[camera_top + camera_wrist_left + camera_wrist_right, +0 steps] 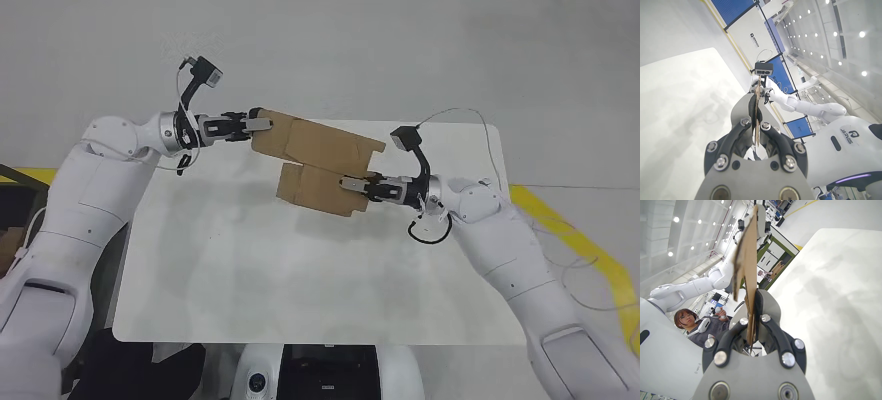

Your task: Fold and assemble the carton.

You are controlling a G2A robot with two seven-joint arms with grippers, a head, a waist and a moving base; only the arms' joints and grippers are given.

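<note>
The carton (318, 160), a flat brown cardboard blank with two offset panels, is held in the air above the far half of the tabletop (300, 290). The left pincer (258, 123) is clamped on the carton's end over the tabletop's far edge, toward its left corner. The right pincer (352, 185) is clamped on the carton's opposite end, closer to the tabletop's middle. Each wrist view shows the cardboard edge-on, gripped tight.

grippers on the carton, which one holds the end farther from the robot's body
The left gripper: it is shut on the far panel of the carton. The right gripper clamps the nearer panel, closer to the body.
</note>
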